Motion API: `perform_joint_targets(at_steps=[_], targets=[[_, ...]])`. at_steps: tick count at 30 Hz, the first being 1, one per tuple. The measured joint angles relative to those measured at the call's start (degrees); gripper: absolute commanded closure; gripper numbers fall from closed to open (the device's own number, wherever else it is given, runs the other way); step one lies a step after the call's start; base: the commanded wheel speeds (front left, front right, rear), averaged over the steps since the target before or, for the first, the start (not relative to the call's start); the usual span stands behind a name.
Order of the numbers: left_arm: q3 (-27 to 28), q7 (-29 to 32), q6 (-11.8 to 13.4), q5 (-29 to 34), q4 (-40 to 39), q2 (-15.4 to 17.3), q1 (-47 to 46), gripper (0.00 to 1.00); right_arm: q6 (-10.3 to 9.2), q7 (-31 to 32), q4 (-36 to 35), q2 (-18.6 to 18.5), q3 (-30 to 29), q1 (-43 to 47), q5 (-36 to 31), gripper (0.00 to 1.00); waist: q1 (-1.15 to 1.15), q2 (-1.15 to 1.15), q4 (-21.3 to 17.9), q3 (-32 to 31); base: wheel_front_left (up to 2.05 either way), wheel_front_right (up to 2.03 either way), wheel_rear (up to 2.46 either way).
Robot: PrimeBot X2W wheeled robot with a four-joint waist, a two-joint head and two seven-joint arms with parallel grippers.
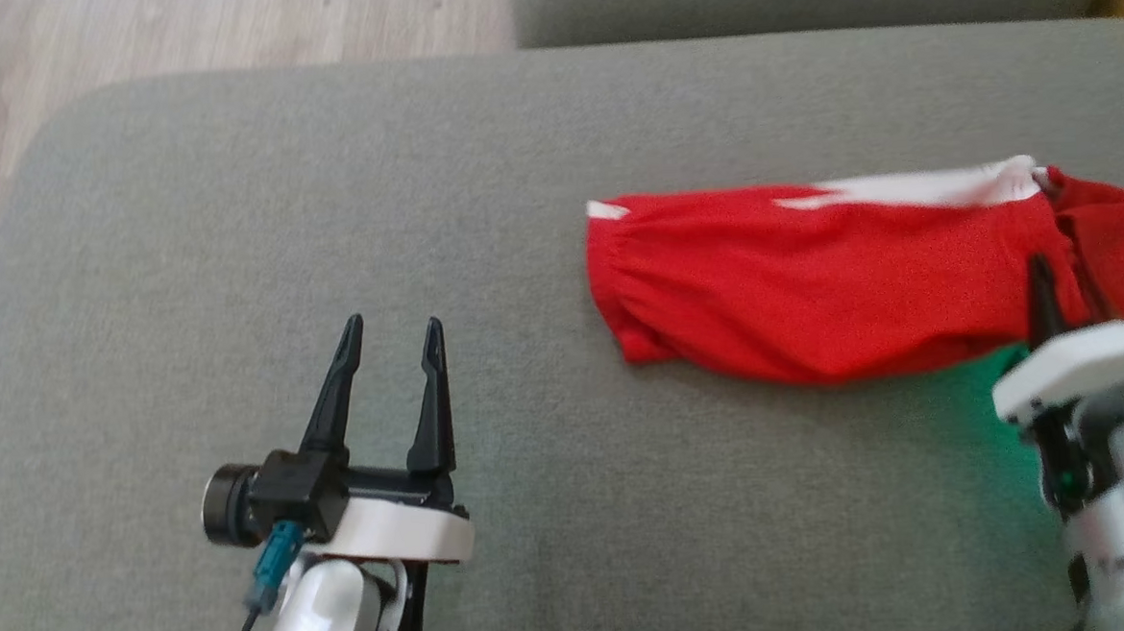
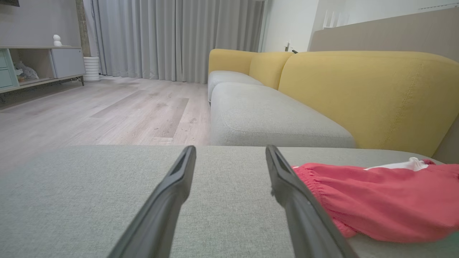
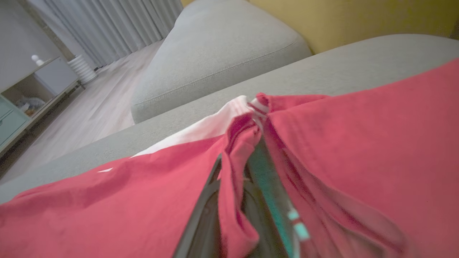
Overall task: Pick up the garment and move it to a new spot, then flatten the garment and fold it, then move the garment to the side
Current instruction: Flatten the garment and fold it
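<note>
A broad grey seat [image 1: 278, 225] took up most of the head view, its rounded corner at the upper left giving way to pale wooden floor [image 1: 172, 28]. The left wrist view looked low across that same seat and brought in the room beyond: a second grey cushion [image 2: 258, 118], a yellow backrest [image 2: 358, 93] behind it, long grey curtains [image 2: 172, 36] and a low cabinet [image 2: 53, 62] by the far wall.

The garment [image 1: 810, 274], red, lay on the right half of the seat, stretched sideways and running off the right edge of the head view. Its gathered, elasticated end pointed toward the robot's left, and a white panel [image 1: 921, 186] ran along its far edge.

The left gripper [image 1: 394, 321] hung over bare upholstery to the left of the garment, apart from it, its two dark fingers spread wide with nothing between them. In its own wrist camera the gathered end sat just beside the right-hand finger [image 2: 287, 186].

The right gripper [image 1: 1060, 275] reached into the garment's right part. From above, one dark finger and a pale wrist housing read clearly, but the grip itself could not be judged. The right wrist view settled it — the fingers [image 3: 267, 186] were closed together on the garment, a raised fold of red cloth pinched between them near the white panel. A green glow [image 1: 969, 371] tinted the seat beside the wrist.
</note>
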Motion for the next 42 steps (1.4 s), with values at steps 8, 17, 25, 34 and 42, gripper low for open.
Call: perform_joint_targets(at_steps=[8,17,25,34,42], targets=[[0.14,0.00,-0.55,0.49,0.09,0.04,2.09,0.00,0.00,-0.34,-4.80,2.13,-6.49,6.26,-1.59,1.00,0.00,0.00,-1.36,-2.47,0.00,0.00,0.00],[0.37,0.00,-1.03,1.49,0.79,0.11,2.19,0.00,0.00,0.11,-9.54,4.70,-4.31,6.26,-1.53,1.00,0.01,0.00,0.57,-3.13,0.00,0.00,0.00],[1.25,0.00,-1.53,1.74,1.53,0.12,2.24,0.00,0.00,-0.48,-13.16,7.49,4.94,3.84,1.58,1.00,0.01,0.00,2.24,-4.62,0.00,0.00,0.00],[0.57,0.00,-1.53,0.29,1.91,0.12,2.24,0.00,0.00,-2.93,-9.27,7.61,19.39,0.10,8.75,1.00,0.01,0.00,5.42,-4.77,0.00,0.00,0.00],[-0.20,0.00,-1.45,-0.49,1.96,0.13,2.10,0.00,0.00,-5.72,-1.80,7.61,28.49,-2.18,12.17,1.00,0.01,0.00,7.51,-3.97,0.00,0.00,0.00]])
